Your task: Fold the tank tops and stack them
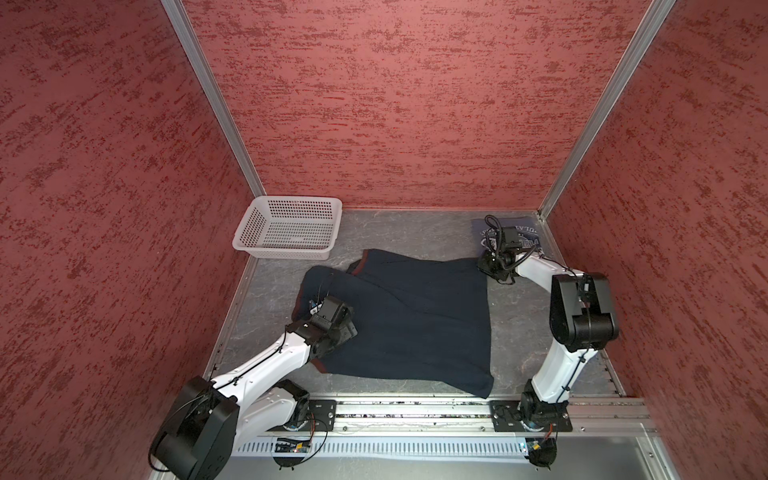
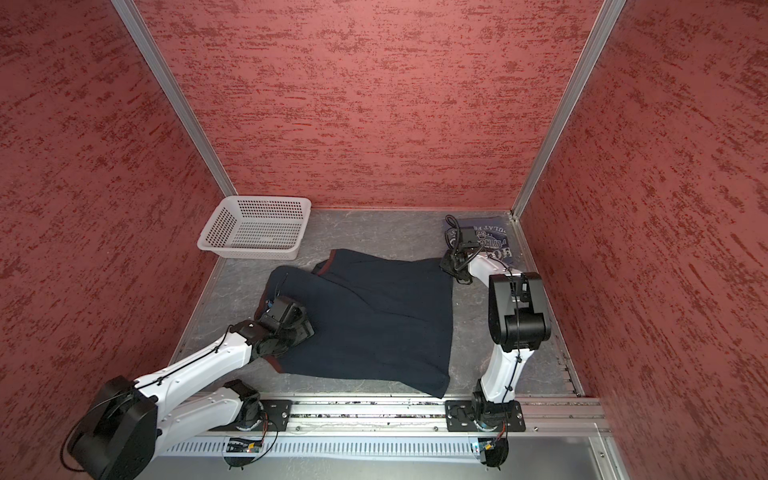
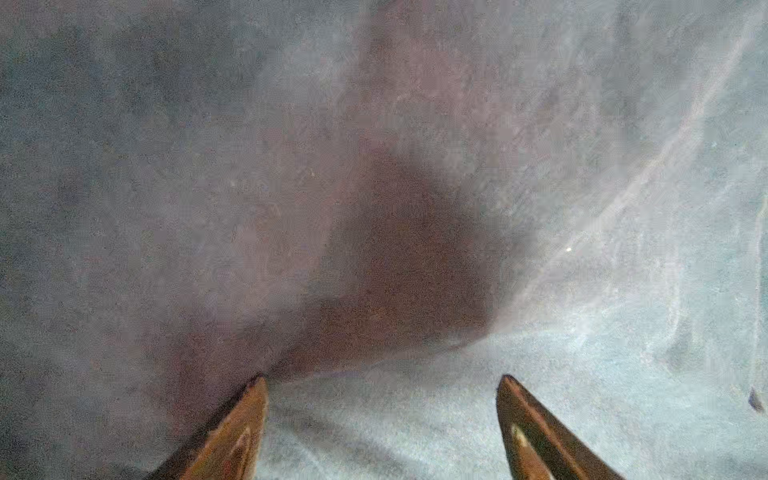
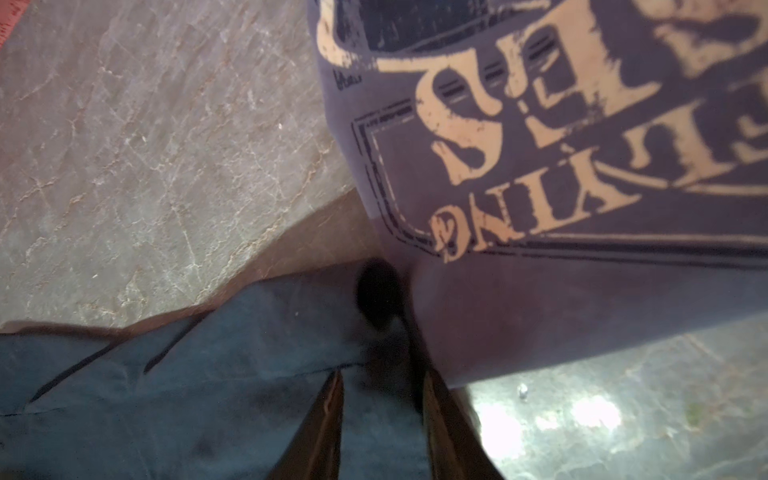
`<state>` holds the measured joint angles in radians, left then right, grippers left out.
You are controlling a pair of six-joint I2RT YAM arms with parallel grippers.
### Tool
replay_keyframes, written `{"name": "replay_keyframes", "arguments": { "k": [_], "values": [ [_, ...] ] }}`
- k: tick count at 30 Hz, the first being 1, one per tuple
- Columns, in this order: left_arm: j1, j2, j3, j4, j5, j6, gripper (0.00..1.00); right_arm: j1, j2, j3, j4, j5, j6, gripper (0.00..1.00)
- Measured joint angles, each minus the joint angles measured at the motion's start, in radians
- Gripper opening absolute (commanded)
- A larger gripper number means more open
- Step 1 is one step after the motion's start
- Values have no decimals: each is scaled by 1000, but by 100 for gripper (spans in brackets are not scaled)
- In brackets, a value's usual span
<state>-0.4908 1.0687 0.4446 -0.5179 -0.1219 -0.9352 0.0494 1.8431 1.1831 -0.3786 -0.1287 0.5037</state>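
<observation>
Now the right gripper (image 4: pixel 382 376) is closing on the navy tank top (image 1: pixel 415 324) corner; the left gripper (image 3: pixel 382 378) hangs released over it

The left arm (image 1: pixel 270 361) and right arm (image 1: pixel 550 374) share glossy white link shells, bulky black joint housings, thin black cables strapped alongside, and screwed black base plates.

I work inside a lab test cell, not a home: red textured panels (image 1: pixel 415 104) wall me in on three sides, aluminium posts (image 1: pixel 211 95) join them, and my arms (image 1: pixel 266 361) bolt to a metal rail (image 1: pixel 415 411) edging the grey desk (image 1: pixel 415 232).
</observation>
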Motion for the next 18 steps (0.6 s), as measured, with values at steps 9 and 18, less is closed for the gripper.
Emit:
{"name": "replay_keyframes", "arguments": {
  "k": [9, 18],
  "values": [
    [3, 10, 3, 3, -8, 0, 87, 0, 9, 0, 2, -2, -6, 29],
    [3, 12, 5, 2, -11, 0, 87, 0, 19, 8, 0, -2, -13, 0]
  ]
}}
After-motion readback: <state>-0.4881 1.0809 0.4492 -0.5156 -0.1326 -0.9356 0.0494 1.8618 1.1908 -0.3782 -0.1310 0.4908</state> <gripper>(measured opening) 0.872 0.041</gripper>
